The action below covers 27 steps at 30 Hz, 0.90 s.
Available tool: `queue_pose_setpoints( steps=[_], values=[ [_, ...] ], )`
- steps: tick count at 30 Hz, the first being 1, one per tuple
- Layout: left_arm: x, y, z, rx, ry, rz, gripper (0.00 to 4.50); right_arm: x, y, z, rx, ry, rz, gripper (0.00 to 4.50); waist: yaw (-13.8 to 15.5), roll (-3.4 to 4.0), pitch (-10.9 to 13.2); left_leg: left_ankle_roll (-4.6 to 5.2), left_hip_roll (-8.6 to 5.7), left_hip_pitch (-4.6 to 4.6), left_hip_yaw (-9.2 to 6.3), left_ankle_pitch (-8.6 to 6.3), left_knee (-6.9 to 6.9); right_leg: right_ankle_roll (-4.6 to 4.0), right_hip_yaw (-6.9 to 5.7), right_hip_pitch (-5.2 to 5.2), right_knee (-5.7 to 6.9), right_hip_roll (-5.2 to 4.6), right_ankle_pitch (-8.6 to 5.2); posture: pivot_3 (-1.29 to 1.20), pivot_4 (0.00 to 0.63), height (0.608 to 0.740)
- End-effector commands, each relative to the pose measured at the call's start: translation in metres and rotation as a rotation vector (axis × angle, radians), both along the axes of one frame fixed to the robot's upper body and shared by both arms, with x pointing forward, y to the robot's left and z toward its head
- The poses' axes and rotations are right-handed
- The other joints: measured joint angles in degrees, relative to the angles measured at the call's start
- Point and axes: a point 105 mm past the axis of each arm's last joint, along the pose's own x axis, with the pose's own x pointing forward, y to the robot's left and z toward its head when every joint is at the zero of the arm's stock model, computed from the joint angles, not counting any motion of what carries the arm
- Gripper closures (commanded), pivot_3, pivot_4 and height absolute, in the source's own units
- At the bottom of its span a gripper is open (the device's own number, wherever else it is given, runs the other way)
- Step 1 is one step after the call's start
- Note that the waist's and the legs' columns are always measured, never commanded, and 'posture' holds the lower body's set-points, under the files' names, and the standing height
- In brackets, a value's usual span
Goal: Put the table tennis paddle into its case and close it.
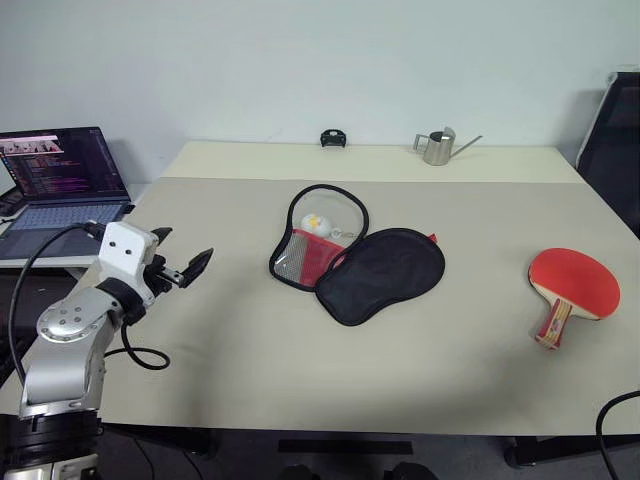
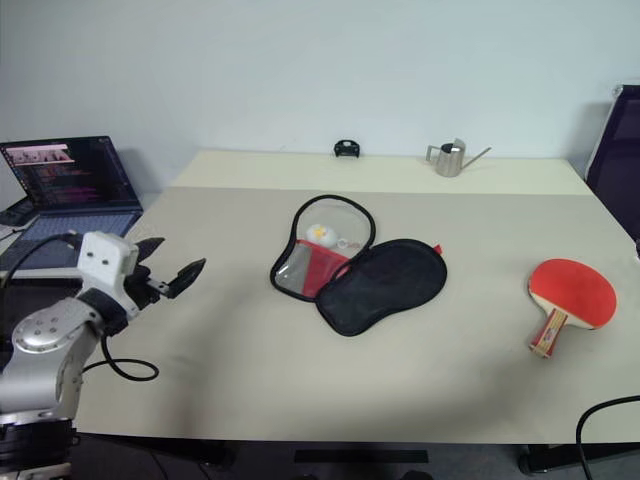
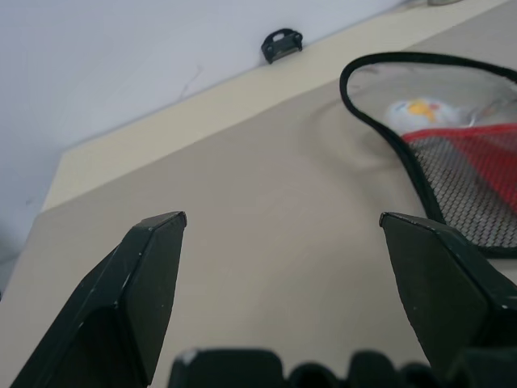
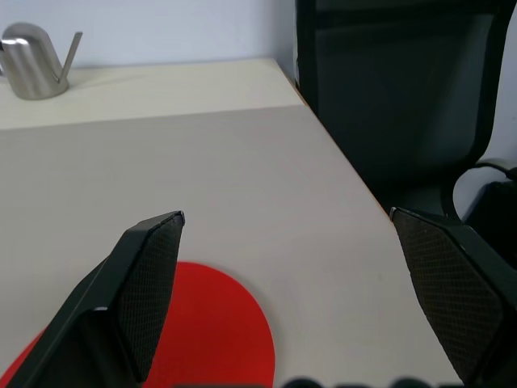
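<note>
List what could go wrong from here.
1. The paddle lies flat near the table's right edge; a nudge from the open right gripper might push it off.
2. A white ball sits in the open case; it may block the paddle or roll out.

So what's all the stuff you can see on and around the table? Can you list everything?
paddle: one, red face with a light wooden handle, flat on the table near its right edge
case: one, black and red, lying open in the middle of the table
ball: one, white, inside the open case
watering can: one, silver, at the back of the table
small black object: one, at the back edge, left of the watering can
table: one, beige
laptop: one, dark, screen on, left of the table
chair: one, black, right of the table
left gripper: black fingers, open, over the table's left side
right gripper: black fingers, open, to the right of the paddle
</note>
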Motion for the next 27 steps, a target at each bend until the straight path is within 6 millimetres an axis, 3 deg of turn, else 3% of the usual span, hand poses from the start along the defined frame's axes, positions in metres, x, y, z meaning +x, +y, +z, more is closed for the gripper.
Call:
queue_pose_setpoints(
  steps=[1, 9, 15, 22, 27],
  values=[
    [0.004, 0.002, 0.006, 0.006, -0.046, 0.021, 0.29, -0.004, -0.005, 0.017, -0.042, -0.015, -0.014, 0.02, 0.0, 0.0, 0.0, 0.0, 0.0, -0.01, 0.0, 0.0, 0.0, 0.0, 0.0, 0.0, 0.0, 0.0, 0.0, 0.0, 0.15, 0.74],
    [0.007, 0.0, 0.003, -0.003, -0.047, 0.013, 0.29, 0.0, -0.003, 0.026, -0.05, -0.042, -0.012, 0.02, 0.0, 0.0, 0.0, -0.02, 0.0, -0.02, 0.01, 0.01, -0.01, 0.0, 0.0, -0.01, -0.01, 0.0, 0.0, 0.0, 0.15, 0.74],
    [0.004, -0.001, 0.014, -0.024, -0.074, -0.006, 0.29, 0.007, 0.009, 0.022, -0.089, -0.026, 0.048, 0.02, 0.0, 0.0, 0.0, -0.02, 0.0, -0.01, 0.02, 0.01, -0.01, 0.0, 0.0, -0.01, -0.01, -0.01, 0.0, 0.0, 0.15, 0.74],
    [0.004, 0.006, 0.021, -0.06, -0.099, -0.001, 0.29, 0.02, 0.049, 0.01, -0.117, 0.023, 0.259, 0.02, -0.4, 0.0, 0.0, -0.02, 0.01, -0.02, -0.02, 0.01, 0.01, 0.0, -0.02, 0.0, 0.0, -0.01, 0.0, 0.0, 0.15, 0.74],
    [0.009, -0.016, 0.025, -0.082, -0.084, -0.111, 0.29, 0.019, 0.093, 0.006, -0.102, 0.027, 0.452, 0.02, -0.3, 0.0, 0.0, -0.02, 0.01, -0.04, -0.03, 0.01, 0.03, 0.01, -0.04, -0.01, 0.02, -0.01, 0.0, 0.0, 0.15, 0.74]
  ],
)
